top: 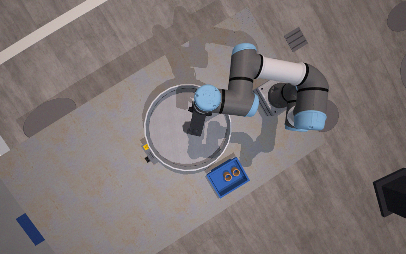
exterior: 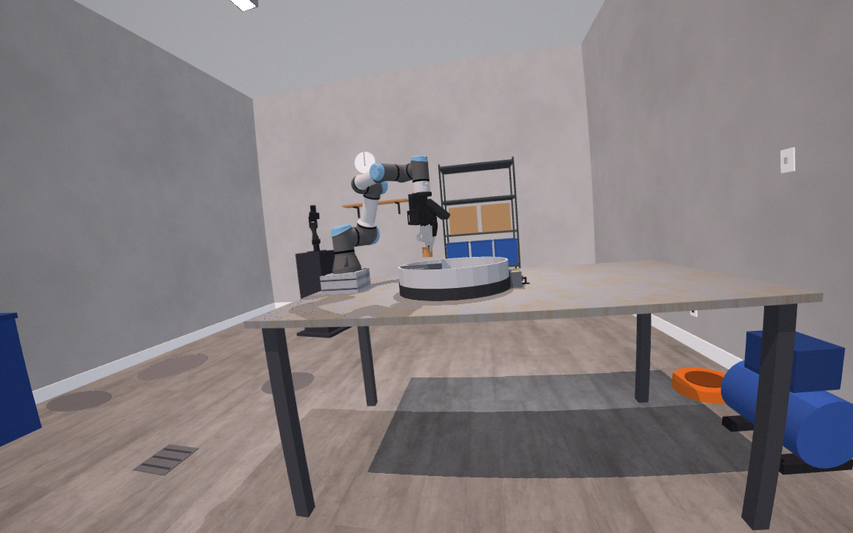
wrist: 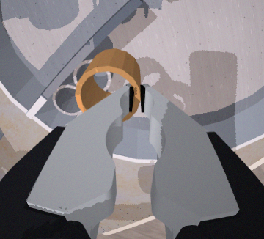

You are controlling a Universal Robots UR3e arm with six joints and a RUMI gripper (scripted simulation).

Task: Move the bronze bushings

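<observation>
My gripper [wrist: 137,86] is shut on the wall of a bronze bushing [wrist: 108,79] and holds it above the turntable [top: 187,127]. In the side view the bronze bushing [exterior: 426,252] hangs under the fingers, just above the turntable rim [exterior: 452,278]. Two steel bushings [wrist: 67,100] [wrist: 92,74] stand on the turntable below it, next to a grey divider bar [wrist: 88,45]. The blue crate [top: 227,177] sits on the table by the turntable's edge and holds two bronze bushings [top: 227,176] [top: 235,172]. In the top view the arm hides the held bushing.
The arm's base [top: 275,96] stands on the table beside the turntable. A small control box with a yellow label [top: 147,151] sits at the turntable's edge. A shelf rack [exterior: 479,209] stands against the back wall.
</observation>
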